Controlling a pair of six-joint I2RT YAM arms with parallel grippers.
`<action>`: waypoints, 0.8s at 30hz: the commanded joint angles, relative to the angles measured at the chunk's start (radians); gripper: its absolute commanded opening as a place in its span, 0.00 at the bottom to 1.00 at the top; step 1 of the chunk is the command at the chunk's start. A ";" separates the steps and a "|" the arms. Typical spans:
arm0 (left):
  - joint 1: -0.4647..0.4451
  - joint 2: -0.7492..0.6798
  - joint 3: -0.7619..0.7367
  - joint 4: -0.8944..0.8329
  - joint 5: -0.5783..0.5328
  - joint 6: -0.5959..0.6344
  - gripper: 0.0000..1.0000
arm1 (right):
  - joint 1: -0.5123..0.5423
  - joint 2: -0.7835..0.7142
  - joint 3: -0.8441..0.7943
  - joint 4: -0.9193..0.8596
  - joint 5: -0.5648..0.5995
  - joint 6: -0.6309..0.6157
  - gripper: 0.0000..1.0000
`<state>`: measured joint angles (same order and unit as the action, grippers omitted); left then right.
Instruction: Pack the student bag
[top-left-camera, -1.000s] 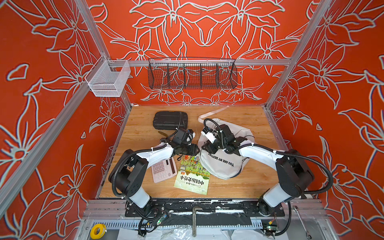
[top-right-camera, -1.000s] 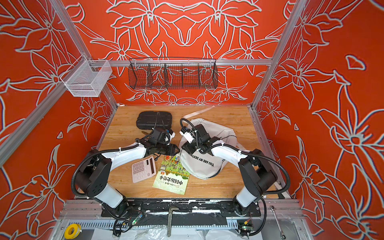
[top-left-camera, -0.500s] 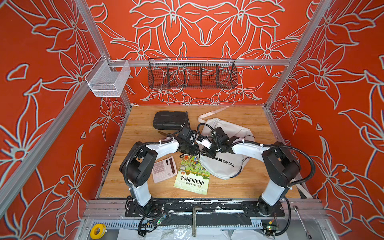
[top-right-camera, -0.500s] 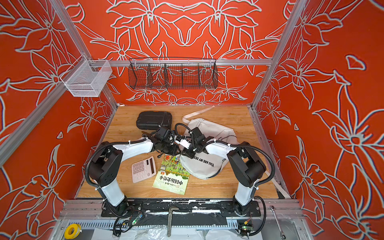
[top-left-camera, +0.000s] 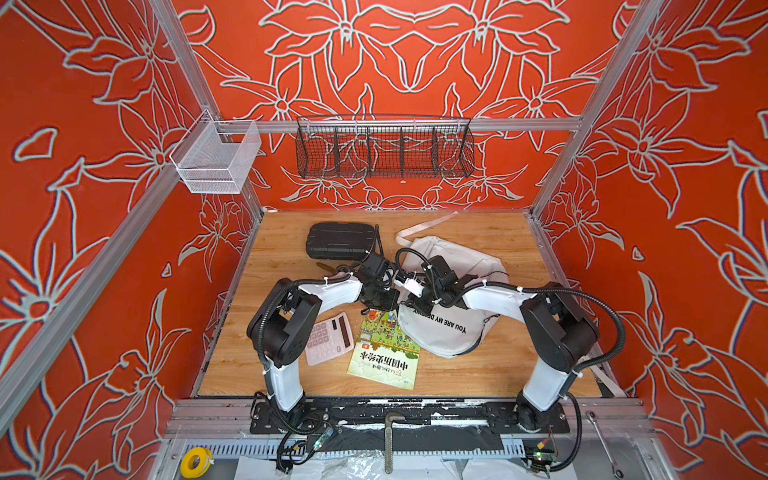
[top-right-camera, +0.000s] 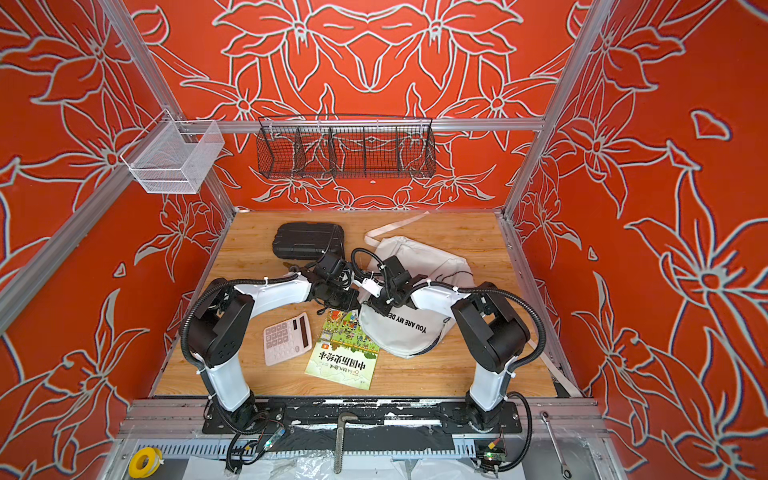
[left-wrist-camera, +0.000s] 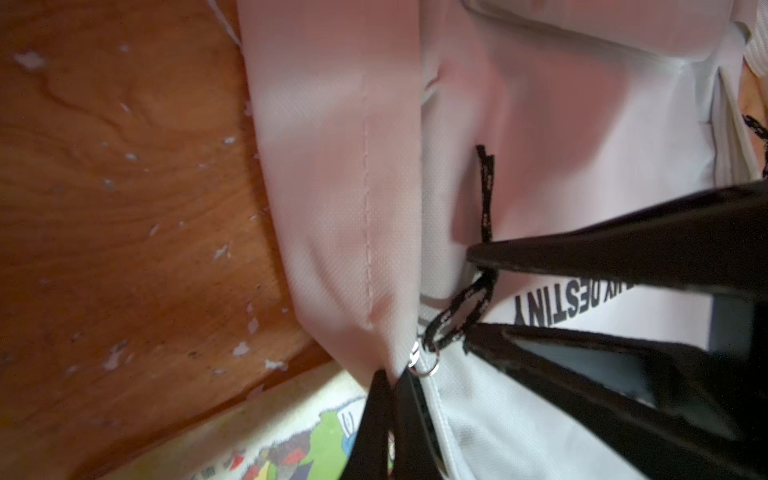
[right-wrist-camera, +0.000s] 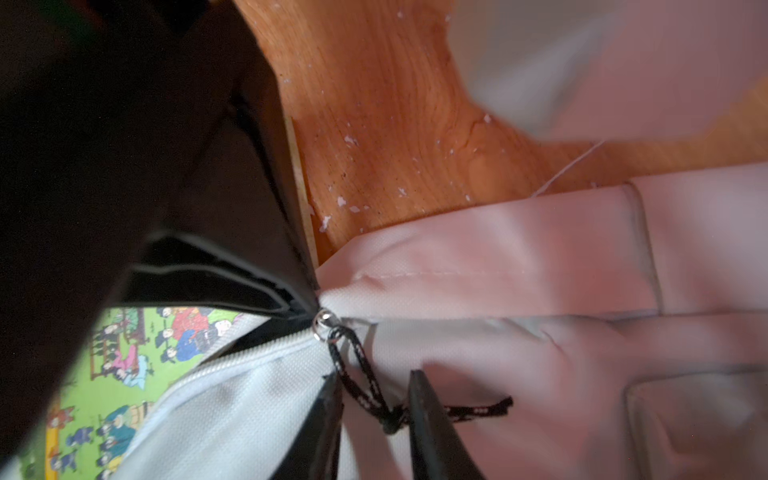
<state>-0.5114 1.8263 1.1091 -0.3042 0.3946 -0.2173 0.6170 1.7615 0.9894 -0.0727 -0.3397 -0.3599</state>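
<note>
Wooden bench, white student bag lying between its middle and right edge, picture book and pink calculator nearer the front edge, left hand clamped on the bag's fabric at the zipper end, right hand slightly apart around the black zipper cord

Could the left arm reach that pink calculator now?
Probably yes: the calculator lies uncovered beside that arm, but the left gripper is shut on the student bag and must let go first.
</note>
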 joint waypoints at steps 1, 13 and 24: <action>0.003 -0.021 0.015 -0.009 0.027 0.004 0.00 | 0.014 -0.034 -0.054 0.103 -0.021 -0.015 0.35; 0.040 -0.094 -0.002 0.058 0.176 -0.025 0.00 | 0.017 -0.004 -0.092 0.190 -0.080 -0.070 0.34; 0.082 -0.120 -0.047 0.148 0.330 -0.072 0.00 | 0.016 0.014 -0.082 0.153 0.003 -0.081 0.01</action>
<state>-0.4442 1.7599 1.0672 -0.2371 0.6170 -0.2687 0.6235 1.7504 0.9020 0.1307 -0.3637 -0.3992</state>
